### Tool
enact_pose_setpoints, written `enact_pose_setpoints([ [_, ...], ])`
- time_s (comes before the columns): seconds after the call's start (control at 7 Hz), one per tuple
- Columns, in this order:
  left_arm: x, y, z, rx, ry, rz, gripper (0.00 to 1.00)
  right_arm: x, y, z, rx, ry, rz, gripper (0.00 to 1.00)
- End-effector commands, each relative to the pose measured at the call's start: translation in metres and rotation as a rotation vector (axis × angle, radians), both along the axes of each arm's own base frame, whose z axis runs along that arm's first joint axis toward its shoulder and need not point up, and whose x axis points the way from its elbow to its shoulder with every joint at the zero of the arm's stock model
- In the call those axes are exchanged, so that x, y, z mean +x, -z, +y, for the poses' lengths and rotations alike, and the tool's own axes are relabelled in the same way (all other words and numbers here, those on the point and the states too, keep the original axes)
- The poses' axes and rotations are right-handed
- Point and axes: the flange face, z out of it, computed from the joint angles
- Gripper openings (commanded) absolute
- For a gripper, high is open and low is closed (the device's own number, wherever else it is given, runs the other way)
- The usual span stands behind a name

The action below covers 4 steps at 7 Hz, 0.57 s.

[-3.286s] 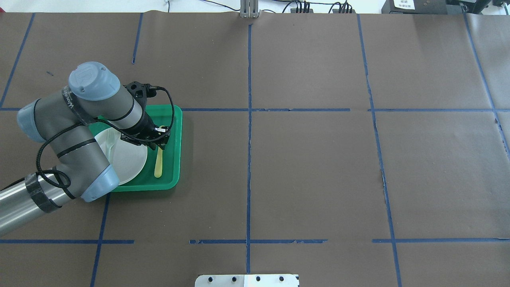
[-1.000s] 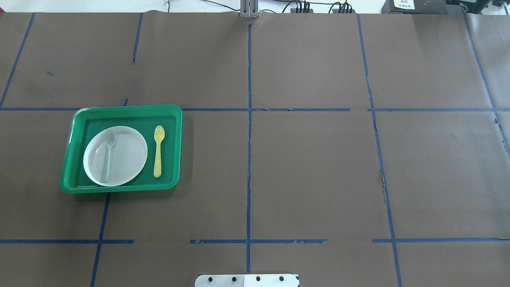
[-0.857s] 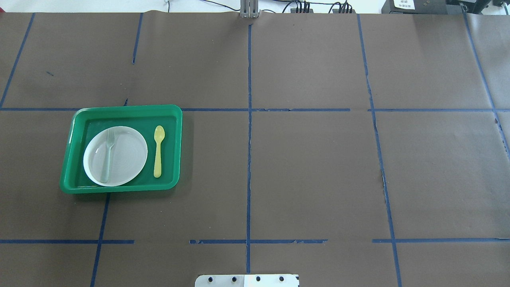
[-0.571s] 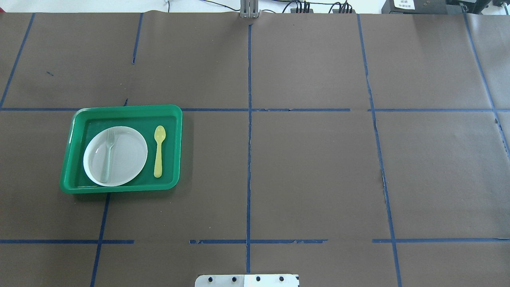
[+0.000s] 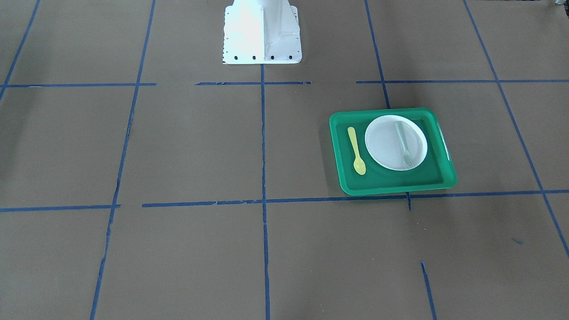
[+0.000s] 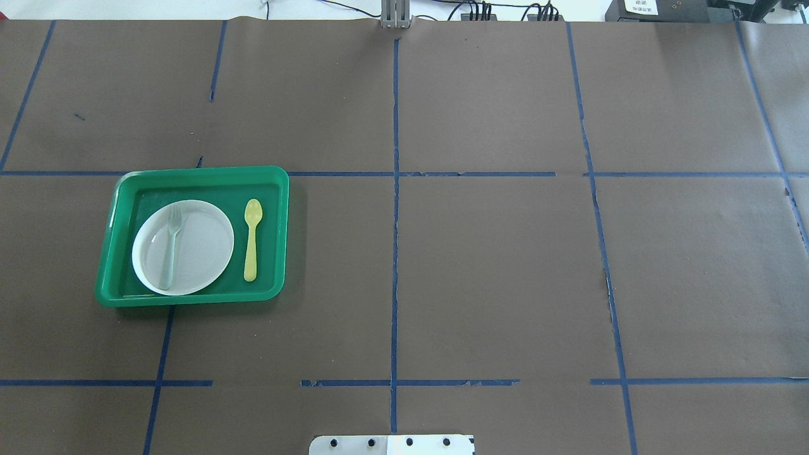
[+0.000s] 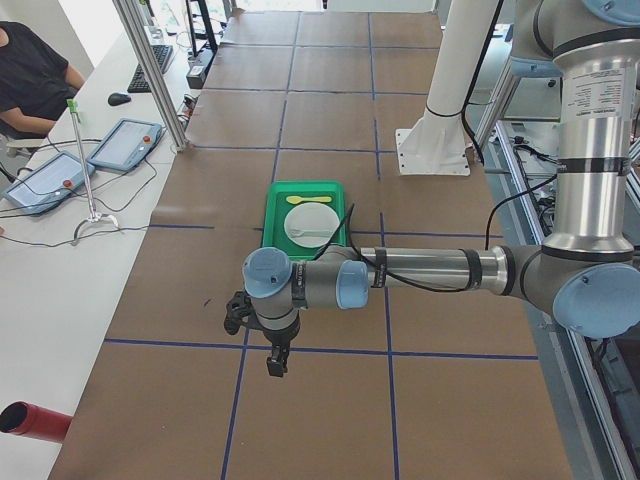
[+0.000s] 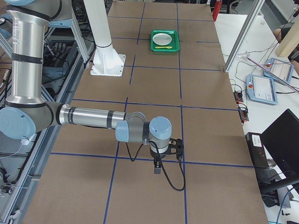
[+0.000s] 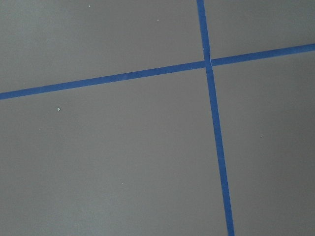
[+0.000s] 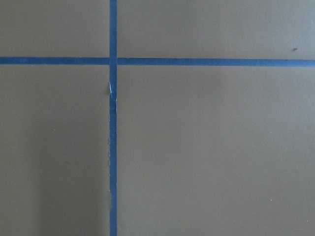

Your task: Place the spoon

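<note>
The yellow spoon lies flat in the green tray, just right of the white plate, with its bowl at the far end. It also shows in the front view and, small, in the exterior left view. No gripper touches it. My left gripper hangs over bare table near the robot's left end, far from the tray. My right gripper hangs over bare table at the other end. Both show only in the side views, so I cannot tell if they are open or shut.
A pale grey-green fork lies on the plate. The robot's white base stands at the table's middle edge. Blue tape lines cross the brown table cover. Both wrist views show only brown cover and tape.
The left arm, which stood over the tray with its gripper at the spoon's bowl, has left the overhead view. The spoon lies where it was. Nothing in the tray has moved in the last second.
</note>
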Motion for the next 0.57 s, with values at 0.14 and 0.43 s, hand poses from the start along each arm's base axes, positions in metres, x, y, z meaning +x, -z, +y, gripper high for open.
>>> enact_pose_setpoints([
  [0.14,0.0019,-0.0012,0.0026,-0.008,0.009,0.064,1.00,0.0000,0.0000,0.0000,0.000,0.000,0.000,1.00],
  [0.43,0.0018,-0.0012,0.0025,-0.007,0.009,0.063,1.00,0.0000,0.0000,0.0000,0.000,0.000,0.000,1.00],
])
